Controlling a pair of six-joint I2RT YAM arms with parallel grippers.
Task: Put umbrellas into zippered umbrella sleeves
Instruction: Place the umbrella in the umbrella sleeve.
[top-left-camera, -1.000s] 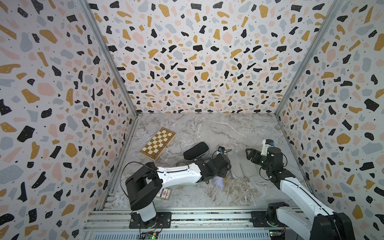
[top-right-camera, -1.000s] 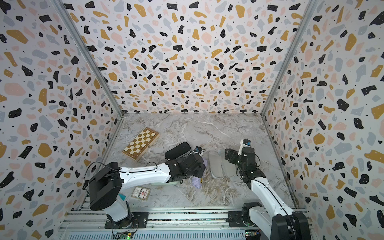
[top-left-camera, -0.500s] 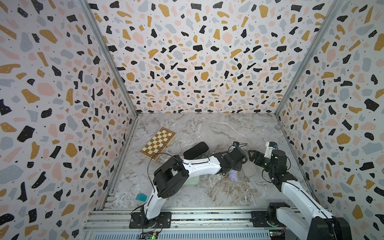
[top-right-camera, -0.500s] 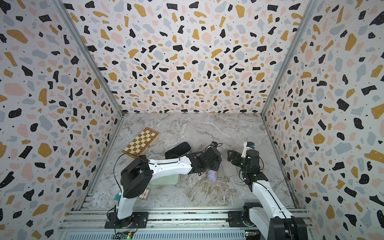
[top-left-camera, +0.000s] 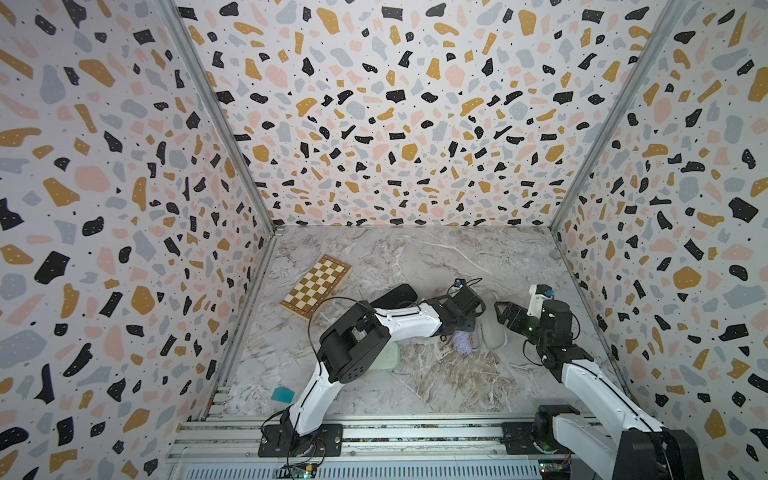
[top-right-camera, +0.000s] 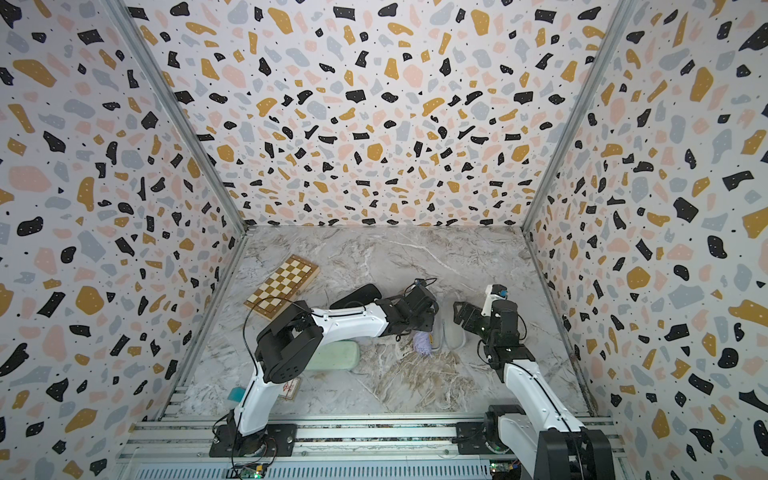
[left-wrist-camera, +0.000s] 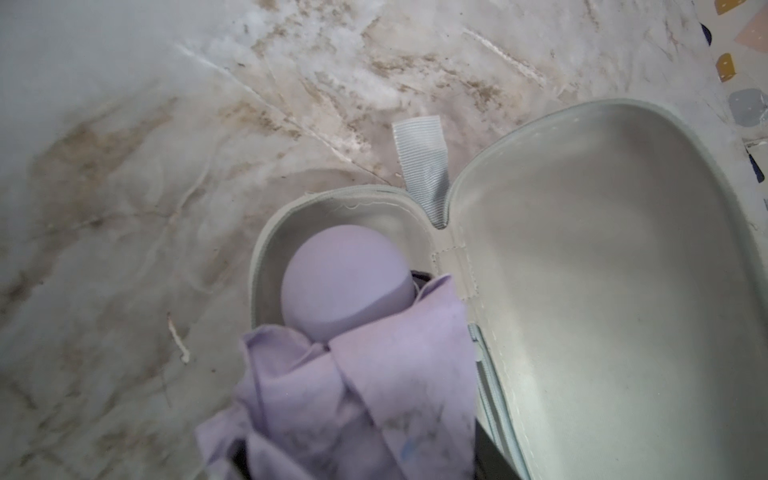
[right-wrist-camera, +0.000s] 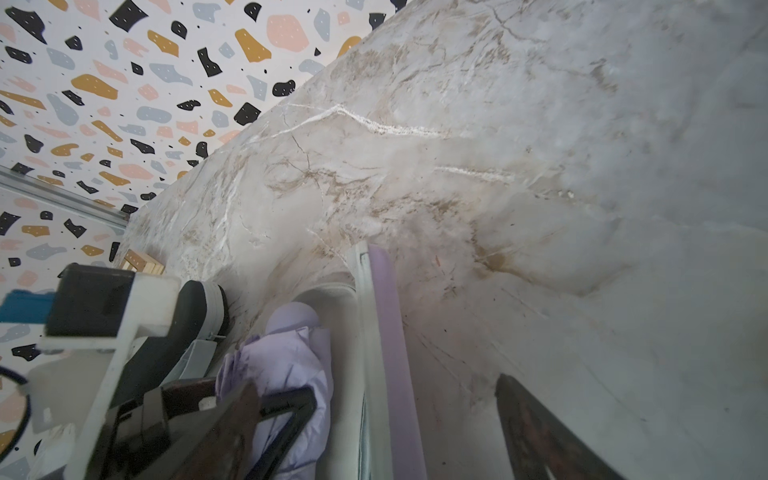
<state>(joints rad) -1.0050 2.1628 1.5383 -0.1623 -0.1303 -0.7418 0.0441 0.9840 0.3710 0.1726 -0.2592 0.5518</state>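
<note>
Left gripper (right-wrist-camera: 266, 405) has swung over the open lilac sleeve (left-wrist-camera: 602, 291), fingers clenched on the lilac umbrella (left-wrist-camera: 357, 374). Knob end sits inside one grey-lined half. Right gripper (top-left-camera: 503, 315) waits spread and empty beside the sleeve, probably to steady it.

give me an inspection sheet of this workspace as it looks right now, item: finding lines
surface: marble-look table, brown veining, nothing spilled that I can see
job's things: lilac umbrella has its rounded end in one half of the open lilac case, other half empty; black case and mint green case look shut; other umbrellas not seen
clutter: chessboard box, teal item, small card
grippers: left gripper shut on the lilac umbrella; right gripper open, holding nothing
cables: black cable loops off the left arm
surroundings: terrazzo-pattern walls on three sides, metal rail in front
</note>
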